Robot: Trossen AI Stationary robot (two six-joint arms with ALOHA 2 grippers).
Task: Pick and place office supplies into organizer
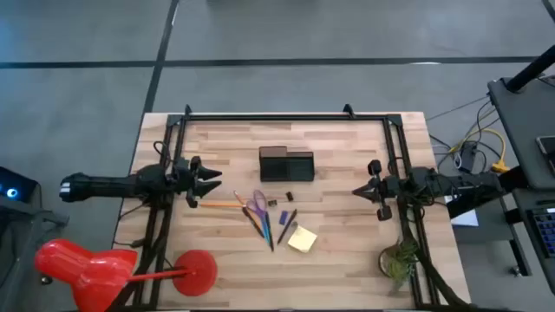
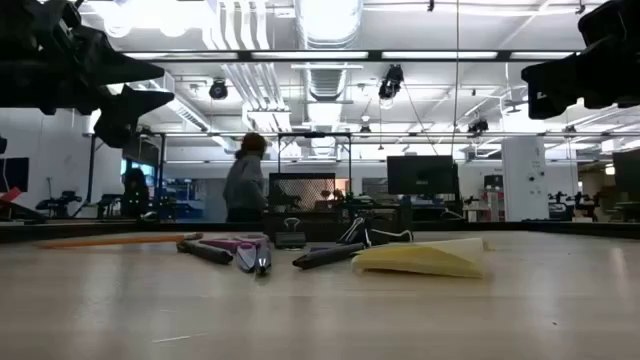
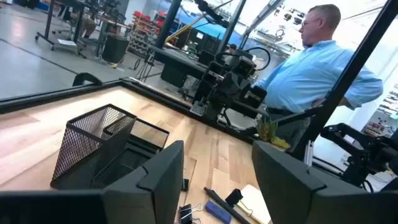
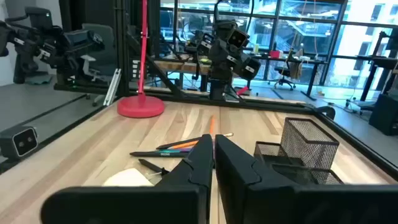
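The job is just at its start. All the office supplies lie on the table (image 1: 347,251), and none are in the organizer (image 1: 286,164) yet.

The organizer is a black mesh box that stands near the far middle of the table. Just in front of it, toward the near edge, lie the things to pick up. The orange pencil (image 1: 221,204) lies off to the left arm's side of the organizer. Next to it are the purple-handled scissors (image 1: 257,204) and some pens (image 1: 264,227). The yellow sticky-note pad (image 1: 302,238) lies a bit nearer the right arm's side. Small clips (image 1: 279,199) sit between the organizer and the pad.

The left pincer (image 1: 211,181) hangs above the table, close to the end of the pencil. Its fingers are partly open and hold nothing. The right pincer (image 1: 357,191) waits well away from the organizer on the other side. Its fingers are pressed together and hold nothing.

I think the left arm is getting ready for the first pick. The pencil is the closest thing. Next the pincer should go down over the pencil, one finger on each side, and then squeeze.
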